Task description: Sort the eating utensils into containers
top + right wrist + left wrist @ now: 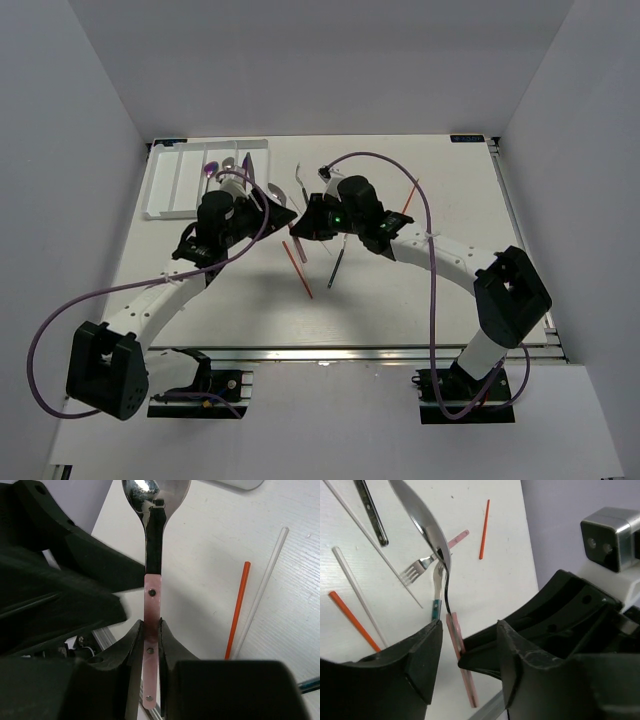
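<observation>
Now, R pincer [151,637] clenched on pink-handled spoon [153,587], L pincer [470,630] released, spoon handle betw its jaws, orange chopstick [239,605] beside R pincer

Red chopstick [298,264] lies on table [420,310]

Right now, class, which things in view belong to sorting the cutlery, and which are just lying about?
Belong to the job: pink-handled spoon, fork, orange chopstick, white tray.
Just lying about: purple cable, metal rail.
</observation>
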You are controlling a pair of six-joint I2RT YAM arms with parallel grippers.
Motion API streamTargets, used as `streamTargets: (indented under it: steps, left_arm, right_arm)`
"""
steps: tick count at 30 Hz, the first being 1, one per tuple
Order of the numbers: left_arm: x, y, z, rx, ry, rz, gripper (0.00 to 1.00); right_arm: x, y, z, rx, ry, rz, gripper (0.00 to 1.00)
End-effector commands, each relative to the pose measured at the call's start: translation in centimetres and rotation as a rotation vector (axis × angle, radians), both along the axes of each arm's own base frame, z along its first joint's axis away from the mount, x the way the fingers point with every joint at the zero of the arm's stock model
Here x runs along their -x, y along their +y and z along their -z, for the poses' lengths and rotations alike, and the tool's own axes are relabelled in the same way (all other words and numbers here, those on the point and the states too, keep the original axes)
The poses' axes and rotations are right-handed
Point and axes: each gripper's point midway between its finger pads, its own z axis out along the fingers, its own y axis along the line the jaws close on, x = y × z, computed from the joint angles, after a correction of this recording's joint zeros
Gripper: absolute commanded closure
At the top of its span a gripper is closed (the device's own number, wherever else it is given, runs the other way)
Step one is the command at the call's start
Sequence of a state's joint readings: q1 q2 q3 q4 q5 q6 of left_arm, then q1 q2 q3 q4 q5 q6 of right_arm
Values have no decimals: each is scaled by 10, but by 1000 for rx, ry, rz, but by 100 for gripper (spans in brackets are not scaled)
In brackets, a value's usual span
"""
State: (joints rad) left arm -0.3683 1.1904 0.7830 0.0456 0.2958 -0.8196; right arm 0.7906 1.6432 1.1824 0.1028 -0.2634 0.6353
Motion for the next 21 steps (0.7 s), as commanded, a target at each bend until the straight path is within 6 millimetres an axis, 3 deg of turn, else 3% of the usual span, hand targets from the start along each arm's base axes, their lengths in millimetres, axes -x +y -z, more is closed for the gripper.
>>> streamTargets:
  steps: [1, 7, 8, 9, 16, 17, 18, 20, 21]
  left_arm:
    - [-6, -6, -20, 27, -48, 23, 47]
    - [-13, -17, -20, 53, -43, 62, 75]
    - [-14, -18, -19, 56, -41, 66, 93]
    - [-16, -19, -21, 54, -46, 67, 100]
    - [-31, -6, -9, -85, -24, 10, 100]
    - [-34, -2, -7, -119, -23, -8, 100]
    - [-38, 3, -8, -153, -28, -27, 100]
    - [-52, 24, -14, -291, -40, -104, 100]
    - [-61, 32, -9, -352, -23, -132, 100]
  right_arm:
    - [7, 14, -58, -122, -134, -66, 100]
    - [10, 18, -64, -136, -157, -91, 100]
    - [9, 17, -64, -134, -159, -88, 100]
    - [9, 17, -64, -134, -163, -87, 100]
    - [3, 11, -60, -115, -168, -63, 97]
    - [-2, 7, -55, -97, -164, -30, 83]
    - [-5, 1, -57, -94, -169, -2, 50]
    - [-18, -20, -40, -54, -134, 77, 37]
    - [-22, -31, -40, -53, -131, 105, 35]
